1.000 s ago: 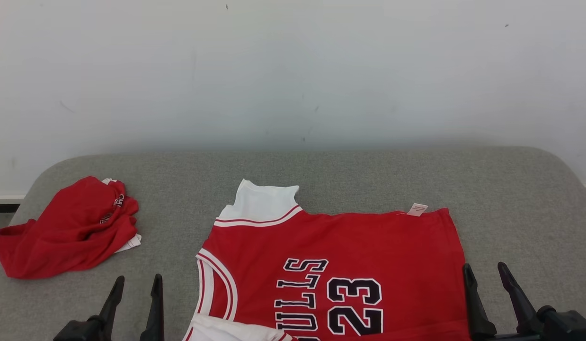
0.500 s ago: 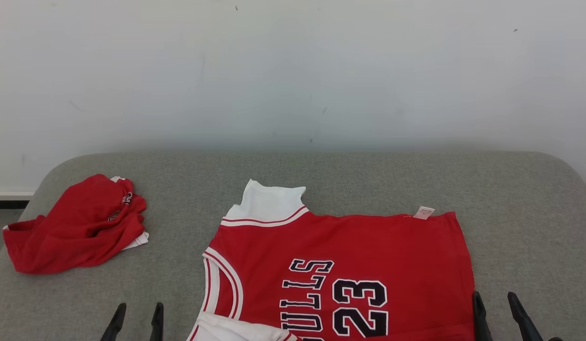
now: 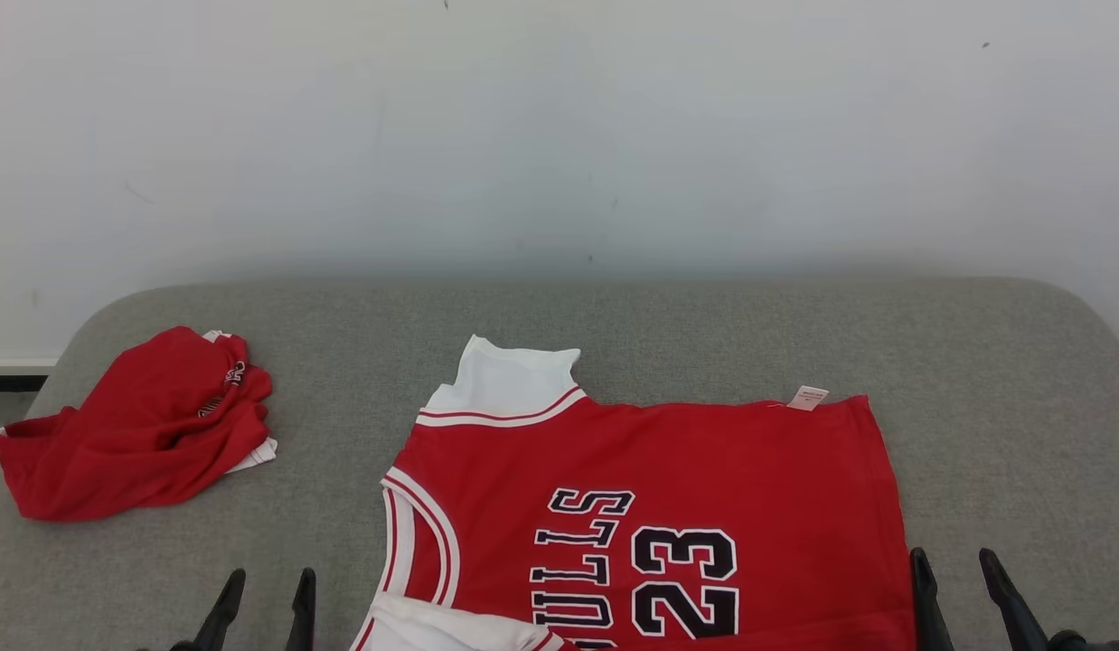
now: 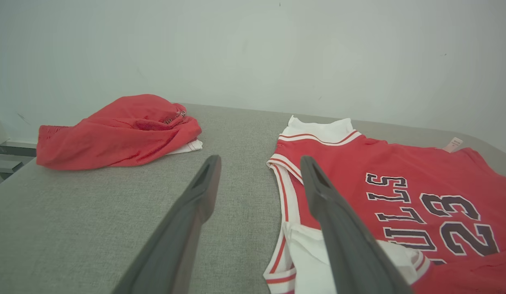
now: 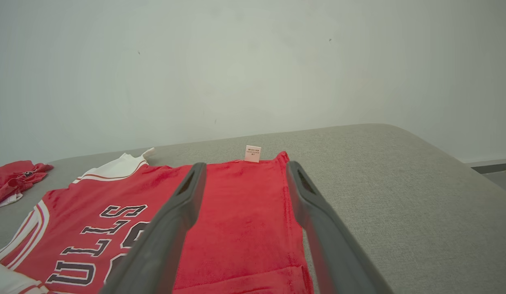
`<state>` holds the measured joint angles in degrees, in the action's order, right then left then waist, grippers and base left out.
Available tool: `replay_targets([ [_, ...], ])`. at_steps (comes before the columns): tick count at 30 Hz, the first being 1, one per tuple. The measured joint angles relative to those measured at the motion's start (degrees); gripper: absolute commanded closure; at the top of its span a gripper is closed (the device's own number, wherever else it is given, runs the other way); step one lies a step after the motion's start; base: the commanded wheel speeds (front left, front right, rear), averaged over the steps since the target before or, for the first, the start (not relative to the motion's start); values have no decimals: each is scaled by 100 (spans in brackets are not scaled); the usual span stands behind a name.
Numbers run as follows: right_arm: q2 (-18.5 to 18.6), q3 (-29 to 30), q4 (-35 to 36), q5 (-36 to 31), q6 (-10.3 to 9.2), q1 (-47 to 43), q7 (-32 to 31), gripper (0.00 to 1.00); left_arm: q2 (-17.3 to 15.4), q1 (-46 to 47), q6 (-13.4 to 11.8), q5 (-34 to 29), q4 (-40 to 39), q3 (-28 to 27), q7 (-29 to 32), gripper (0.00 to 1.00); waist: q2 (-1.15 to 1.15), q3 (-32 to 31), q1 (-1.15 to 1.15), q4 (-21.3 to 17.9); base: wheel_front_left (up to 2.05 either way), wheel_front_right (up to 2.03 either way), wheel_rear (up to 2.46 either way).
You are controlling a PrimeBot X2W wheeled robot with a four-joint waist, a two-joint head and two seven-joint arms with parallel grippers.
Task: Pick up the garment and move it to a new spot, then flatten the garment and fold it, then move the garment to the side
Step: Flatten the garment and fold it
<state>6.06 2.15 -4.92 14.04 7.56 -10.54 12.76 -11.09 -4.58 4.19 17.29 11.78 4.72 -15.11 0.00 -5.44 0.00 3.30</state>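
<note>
Jersey: the red jersey [image 3: 668, 470] with dark letters and "23" lies spread on the grey bench [image 3: 704, 334], slightly right of the middle and turned sideways. Its white-trimmed shoulder points left and its hem right.
Far edge: uneven and slightly wavy, with a small pale tag [image 3: 807, 398] sticking out near the right corner.
Near edge: cut off by the bottom of the head view. A white flap lies over the near-left corner, and the wrist views show a low ridge of red cloth along the near side. I cannot tell whether that is a first fold or just a rumple.
Other cloth: a crumpled red garment [image 3: 135, 434] sits at the far left of the bench, well apart from the jersey.
Left gripper [image 3: 270, 583]: jaws spread wide and holding nothing. It hovers just left of the jersey's armhole, over bare bench.
Right gripper [image 3: 954, 565]: jaws spread wide and empty, poised at the jersey's right hem edge.
Done, by my reading: the jersey has been placed and is mostly flat.
Left to do: smooth the near corner, make the folds, then slide the folded jersey to the side.
Likely next: each gripper takes hold of a near corner or edge. That is a guess from how they stand on either side of the cloth.
</note>
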Motion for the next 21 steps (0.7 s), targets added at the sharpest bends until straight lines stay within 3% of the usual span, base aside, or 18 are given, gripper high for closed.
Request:
replay_targets([
  [10,511,41,-452,-64,0,1049,-579,0,-327,1592,243,20,303,347,287,0,0,376,0,-94,0,0,0],
  [21,957,-271,-1548,-41,0,3468,-1430,0,-892,4554,331,825,1141,1157,1271,0,1,1472,1,-289,0,0,0],
])
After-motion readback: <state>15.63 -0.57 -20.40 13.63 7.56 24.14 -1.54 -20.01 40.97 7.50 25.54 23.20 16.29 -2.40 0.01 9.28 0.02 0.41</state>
